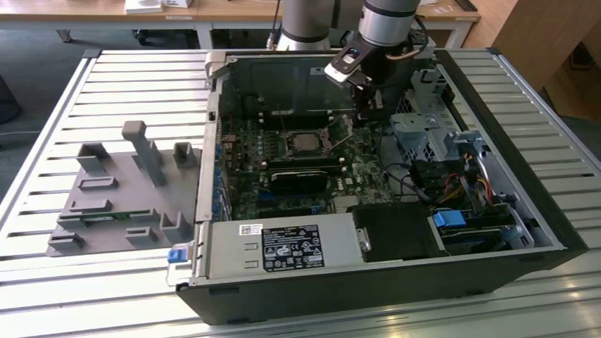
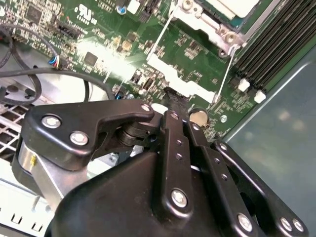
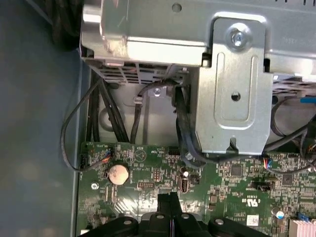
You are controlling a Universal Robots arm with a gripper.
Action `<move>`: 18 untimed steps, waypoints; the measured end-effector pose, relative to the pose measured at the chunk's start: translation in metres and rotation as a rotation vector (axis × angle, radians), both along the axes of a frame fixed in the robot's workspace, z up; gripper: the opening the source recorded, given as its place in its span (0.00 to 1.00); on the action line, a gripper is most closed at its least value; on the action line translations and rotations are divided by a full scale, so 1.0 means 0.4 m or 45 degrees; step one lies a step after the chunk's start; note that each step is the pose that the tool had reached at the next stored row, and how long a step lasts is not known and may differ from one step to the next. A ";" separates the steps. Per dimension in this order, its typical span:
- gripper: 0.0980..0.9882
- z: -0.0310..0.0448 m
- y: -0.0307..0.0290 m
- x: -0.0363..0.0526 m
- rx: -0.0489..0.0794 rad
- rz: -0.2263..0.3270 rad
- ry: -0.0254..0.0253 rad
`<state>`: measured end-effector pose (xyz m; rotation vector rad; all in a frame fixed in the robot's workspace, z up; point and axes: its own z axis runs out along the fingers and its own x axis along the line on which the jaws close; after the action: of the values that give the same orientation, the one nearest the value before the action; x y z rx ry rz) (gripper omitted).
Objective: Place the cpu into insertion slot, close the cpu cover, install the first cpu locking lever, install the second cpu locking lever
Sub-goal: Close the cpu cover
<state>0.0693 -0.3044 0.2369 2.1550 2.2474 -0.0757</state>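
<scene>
Slatted grey metal table (image 1: 112, 77) carries the open black computer case (image 1: 376, 289), its green motherboard (image 1: 281, 176) facing up. Your black two-finger gripper (image 3: 171, 200) hangs just beside the square silver-rimmed insertion slot (image 1: 302, 141), fingers pressed together on nothing. The thin silvery cpu cover frame (image 2: 210, 22) stands open beside the dull silver-beige cpu (image 2: 237, 6) seated there, while thin wire locking levers (image 2: 225, 71) stand raised. Closing the cpu cover seems the step: push the open frame over and down onto the cpu, avoiding the black cables (image 2: 29, 74).
</scene>
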 end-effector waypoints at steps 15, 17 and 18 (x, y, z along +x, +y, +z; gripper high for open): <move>0.01 0.000 0.000 -0.050 0.000 0.000 0.0000; 0.01 -0.001 0.000 -0.057 0.000 0.000 0.0000; 0.01 -0.001 0.000 -0.060 0.000 0.000 0.0000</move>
<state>0.0453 -0.3044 0.2367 2.1547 2.2477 -0.0757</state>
